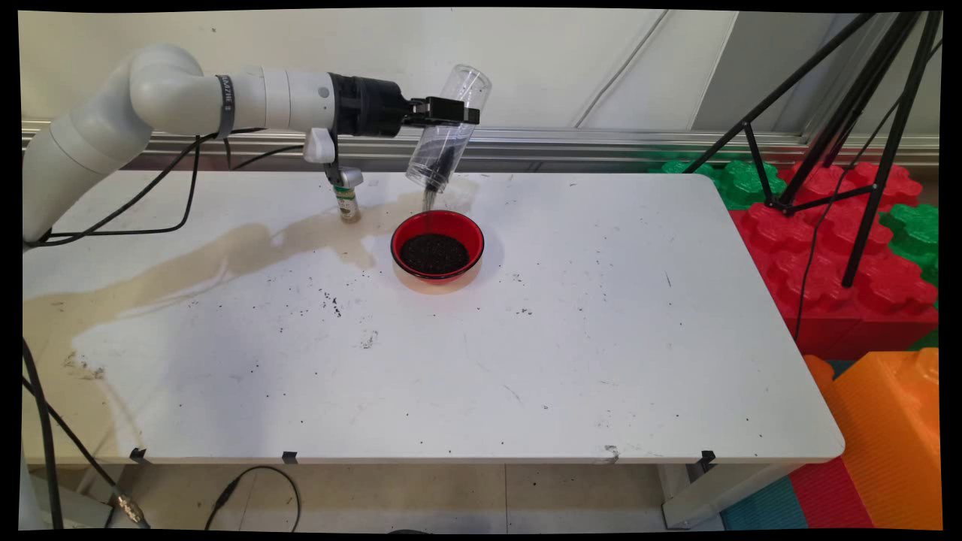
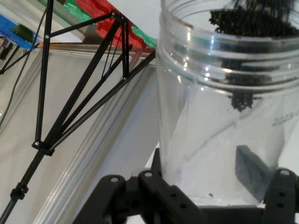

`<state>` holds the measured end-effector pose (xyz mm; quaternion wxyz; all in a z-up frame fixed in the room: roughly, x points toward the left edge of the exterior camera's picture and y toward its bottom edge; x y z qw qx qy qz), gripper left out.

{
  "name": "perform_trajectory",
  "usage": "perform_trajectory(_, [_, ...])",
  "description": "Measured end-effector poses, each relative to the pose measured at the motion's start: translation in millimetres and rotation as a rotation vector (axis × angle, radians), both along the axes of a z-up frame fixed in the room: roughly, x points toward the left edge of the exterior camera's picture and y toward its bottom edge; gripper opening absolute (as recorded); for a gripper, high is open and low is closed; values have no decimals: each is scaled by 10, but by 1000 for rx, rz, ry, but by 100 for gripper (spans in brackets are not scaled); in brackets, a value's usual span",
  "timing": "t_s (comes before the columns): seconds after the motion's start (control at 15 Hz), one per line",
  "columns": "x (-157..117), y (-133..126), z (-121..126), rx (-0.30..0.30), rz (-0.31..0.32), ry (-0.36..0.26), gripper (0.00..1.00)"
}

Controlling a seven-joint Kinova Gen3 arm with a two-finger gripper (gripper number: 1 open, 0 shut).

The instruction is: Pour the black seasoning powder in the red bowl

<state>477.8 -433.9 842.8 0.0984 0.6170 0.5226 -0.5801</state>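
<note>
End effector [image 1: 449,112] closed on a clear plastic jar [image 1: 449,128], held inverted and tilted above the counter [image 1: 601,338]. Dark granules stream from the jar mouth into a red bowl [image 1: 437,246] directly below. A small spice bottle [image 1: 347,197] stands just left of the bowl

The white table top [image 1: 601,338] lies open across its near half and its right side, where only dark scattered specks rest on it. Obstacles stand toward the far left-centre: a red round bowl of dark grains [image 1: 437,246] and, near it to the left, a small upright bottle with a silver cap [image 1: 347,197]. A clear plastic jar [image 1: 448,131] hangs tilted above the bowl's far rim. A black tripod [image 1: 849,135] and stacked red, green and orange foam blocks [image 1: 864,255] close off the right.
</note>
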Motion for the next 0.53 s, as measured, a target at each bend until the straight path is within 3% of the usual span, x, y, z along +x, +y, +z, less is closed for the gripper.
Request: perform_trajectory(0.53, [-25,24,26,-52,-27,-42,0])
